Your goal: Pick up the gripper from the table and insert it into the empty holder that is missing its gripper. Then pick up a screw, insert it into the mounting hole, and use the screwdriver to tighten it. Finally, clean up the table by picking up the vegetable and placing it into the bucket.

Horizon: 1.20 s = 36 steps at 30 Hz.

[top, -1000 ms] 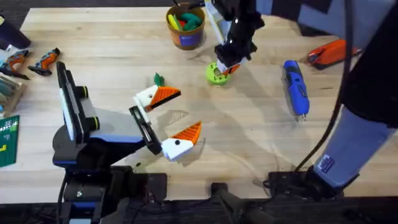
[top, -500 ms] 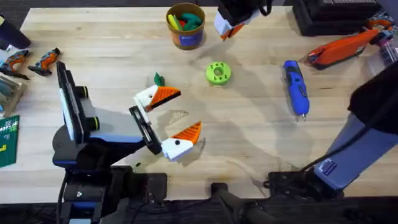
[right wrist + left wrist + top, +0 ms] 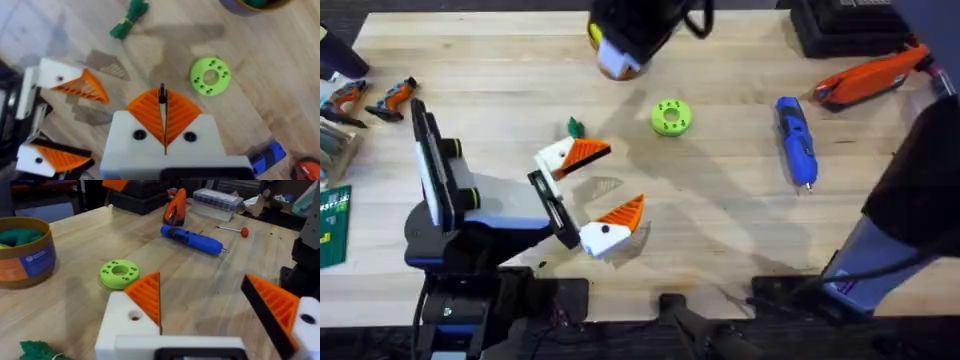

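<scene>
Right hand (image 3: pixel 164 127) is clenched on a tiny black screw (image 3: pixel 162 95); it looks barely pinched, so a jolt could drop it onto the bench (image 3: pixel 720 220).

My right gripper (image 3: pixel 164 127): white fingers w/ orange ribbed pads (image 3: pixel 145 112) pressed together, a thin black screw (image 3: pixel 162 95) nipped upright btwn the tips.
Green disc (image 3: pixel 210 76): lime, round, ring of small holes, flat on the worktop (image 3: pixel 280 65), just beyond my fingers.
Vegetable (image 3: pixel 129 20): dark-green knobbly piece on bare wood, well apart from the disc.
Other arm's gripper (image 3: pixel 60 120): I see two white holder blocks, each w/ an orange wedge, spread apart; upper wedge (image 3: pixel 82 85), lower one (image 3: pixel 52 156).
Bucket (image 3: pixel 252 6): just a rim sliver at the edge, green inside.
Screwdriver (image 3: pixel 267 155): blue end in the corner beside my fingers.
</scene>
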Tool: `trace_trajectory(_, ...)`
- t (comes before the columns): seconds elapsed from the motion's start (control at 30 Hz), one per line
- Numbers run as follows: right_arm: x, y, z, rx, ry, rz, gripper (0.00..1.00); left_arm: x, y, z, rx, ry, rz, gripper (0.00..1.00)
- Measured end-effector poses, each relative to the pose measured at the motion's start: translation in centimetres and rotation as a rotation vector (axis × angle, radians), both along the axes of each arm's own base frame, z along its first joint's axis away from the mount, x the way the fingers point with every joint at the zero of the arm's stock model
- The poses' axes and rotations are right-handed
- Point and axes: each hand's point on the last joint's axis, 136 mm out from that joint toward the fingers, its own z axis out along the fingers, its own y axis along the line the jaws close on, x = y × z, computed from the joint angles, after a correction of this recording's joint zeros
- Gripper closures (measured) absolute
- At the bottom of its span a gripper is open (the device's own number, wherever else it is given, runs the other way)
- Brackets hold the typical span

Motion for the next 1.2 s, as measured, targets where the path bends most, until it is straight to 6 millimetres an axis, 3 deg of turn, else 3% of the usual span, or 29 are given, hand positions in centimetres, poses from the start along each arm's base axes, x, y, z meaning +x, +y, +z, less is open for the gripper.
trace_trajectory(0.3,-5.4,4.2,-0.1,-0.028,-0.017,0.242,0.995,0.0,0.0,0.0,0.000,0.000,0.000,0.015)
trace_trajectory(0.5,-7.7,5.8,-0.1,-0.038,-0.032,0.354,0.995,0.0,0.0,0.0,0.000,0.000,0.000,0.015)
trace_trajectory(1.2,-8.9,7.0,-0.1,-0.051,-0.083,0.632,0.995,0.0,0.0,0.0,0.000,0.000,0.000,0.015)
